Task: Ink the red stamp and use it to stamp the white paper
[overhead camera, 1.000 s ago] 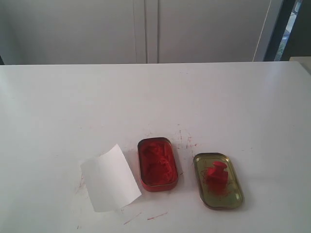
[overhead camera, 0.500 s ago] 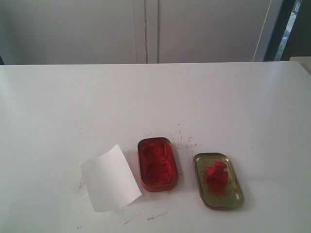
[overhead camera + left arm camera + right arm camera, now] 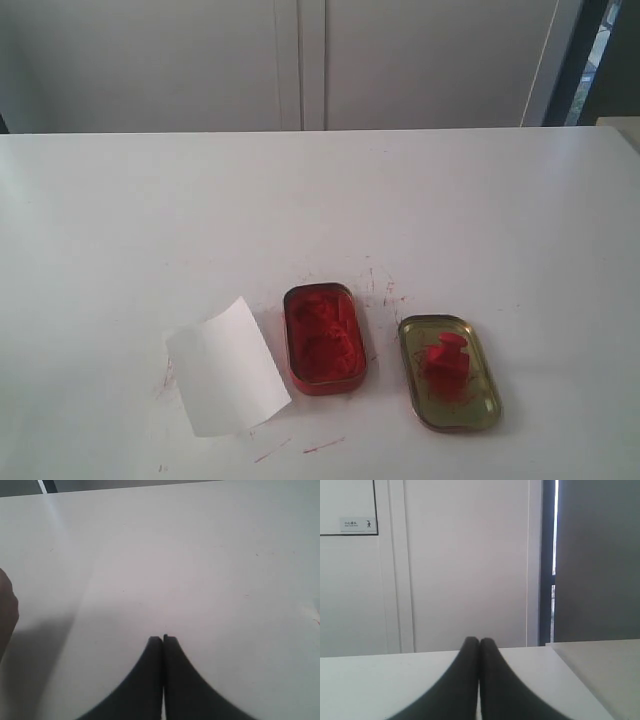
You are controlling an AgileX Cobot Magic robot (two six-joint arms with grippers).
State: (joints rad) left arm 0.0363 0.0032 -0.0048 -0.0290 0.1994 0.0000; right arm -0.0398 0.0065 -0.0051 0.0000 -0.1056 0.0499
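Note:
The red stamp point(image 3: 445, 358) lies inside the gold oblong lid point(image 3: 487, 392) at the front right of the white table point(image 3: 320, 200). To its left sits the oblong red tin of ink paste point(image 3: 323, 338). The white paper point(image 3: 227, 368), one edge curled up, lies left of the tin. Neither arm shows in the exterior view. My left gripper point(image 3: 163, 639) is shut with nothing in it, over bare table. My right gripper point(image 3: 479, 641) is shut and empty too, pointing along the table toward a wall.
Red ink smears point(image 3: 380, 285) mark the table behind the tin and in front of the paper. White cabinet doors point(image 3: 300, 60) stand behind the table. A second grey surface point(image 3: 605, 670) adjoins the table in the right wrist view.

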